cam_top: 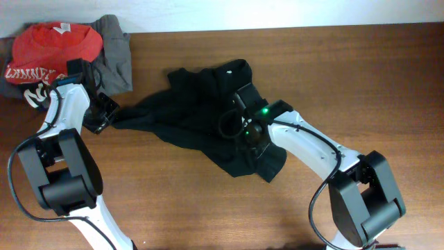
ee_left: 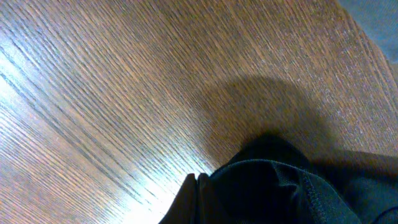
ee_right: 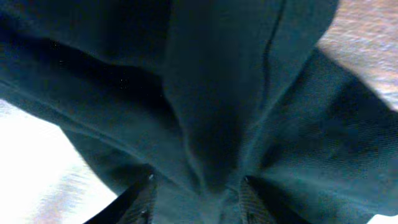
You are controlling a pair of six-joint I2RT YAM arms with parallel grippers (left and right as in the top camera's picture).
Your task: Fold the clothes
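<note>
The clothes [cam_top: 187,114], a black garment with a small white logo [cam_top: 230,71], lie crumpled at the middle of the wooden table. One end is drawn out to the left into my left gripper [cam_top: 106,118], which is shut on it. In the left wrist view the bunched black fabric [ee_left: 273,186] fills the bottom right corner just above the tabletop. My right gripper [cam_top: 244,125] hangs over the right part of the garment. Its fingers [ee_right: 146,196] stand apart, open, with a ridge of the dark fabric [ee_right: 205,124] running between them.
A red shirt with white lettering [cam_top: 52,45] and a grey garment [cam_top: 114,52] lie piled at the table's far left corner, just behind my left arm. Bare wood [cam_top: 361,76] spreads to the right of the clothes and in front of them.
</note>
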